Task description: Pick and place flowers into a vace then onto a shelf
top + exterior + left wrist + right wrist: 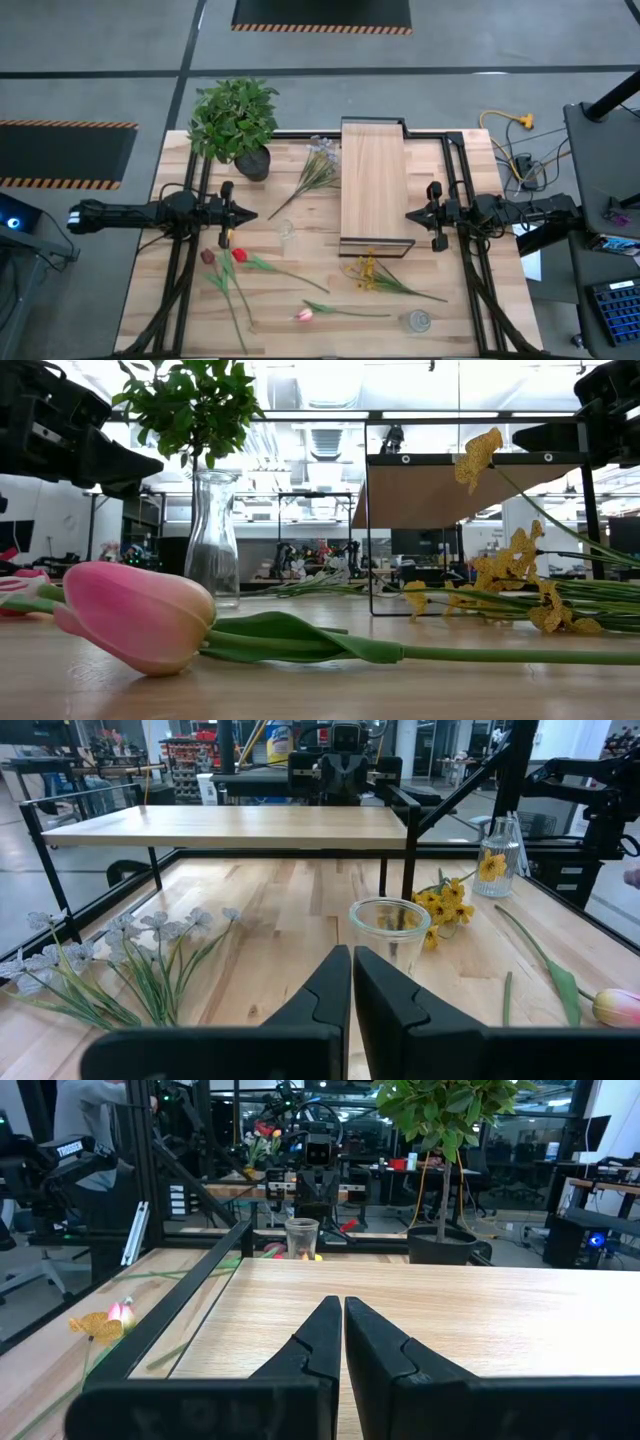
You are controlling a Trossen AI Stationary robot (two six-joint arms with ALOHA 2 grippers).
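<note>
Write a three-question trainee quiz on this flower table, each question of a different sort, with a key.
1. True or false: a flower already stands in the clear vase.
2. Which flower lies nearest the table's front edge? A red tulips B pink tulip C pale sprigs
3. Fill in: the potted plant stands on the left arm's side, by the ___ corner.
Key: 1 false; 2 B; 3 far

Four tulips are counted: two red one pink and one partly hidden. One yellow spray, one pale sprig bunch, two glass vases, one potted plant and one shelf are counted.
</note>
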